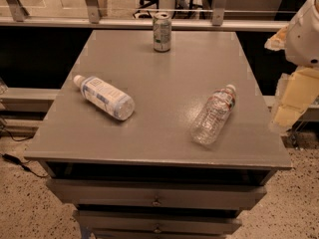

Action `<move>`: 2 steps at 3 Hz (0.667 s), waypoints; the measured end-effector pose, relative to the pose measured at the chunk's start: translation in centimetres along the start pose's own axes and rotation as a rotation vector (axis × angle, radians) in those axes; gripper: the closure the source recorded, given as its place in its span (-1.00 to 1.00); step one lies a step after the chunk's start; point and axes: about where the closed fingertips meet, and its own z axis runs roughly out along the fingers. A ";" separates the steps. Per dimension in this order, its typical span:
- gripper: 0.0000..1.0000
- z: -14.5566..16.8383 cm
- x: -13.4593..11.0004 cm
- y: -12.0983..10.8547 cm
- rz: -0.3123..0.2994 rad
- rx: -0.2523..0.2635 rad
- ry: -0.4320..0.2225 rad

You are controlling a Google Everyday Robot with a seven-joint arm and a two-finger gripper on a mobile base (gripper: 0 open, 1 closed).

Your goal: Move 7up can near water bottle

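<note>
Can [162, 32] at the far edge, water bottle [214, 115] lying at right, gripper [293, 99] off to the side

The gripper is a pale, blurred shape beyond the right edge of the table [164, 78], below a white arm joint [305, 31] that the frame cuts off; whether it is spread or pressed together cannot be told. The can stands upright at the far middle of the table, its label hard to read, well apart from the water bottle, which lies on its side near the right front with its cap pointing away. A labelled bottle [104, 97] lies at left, away from both. Drawers [157, 199] sit below the tabletop, the lowest cut off
</note>
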 end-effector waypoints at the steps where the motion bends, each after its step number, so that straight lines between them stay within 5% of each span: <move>1: -1.00 0.1 0.0 -0.3 0.005 0.006 -0.007; 2: -1.00 1.6 -0.5 -4.0 0.051 0.061 -0.081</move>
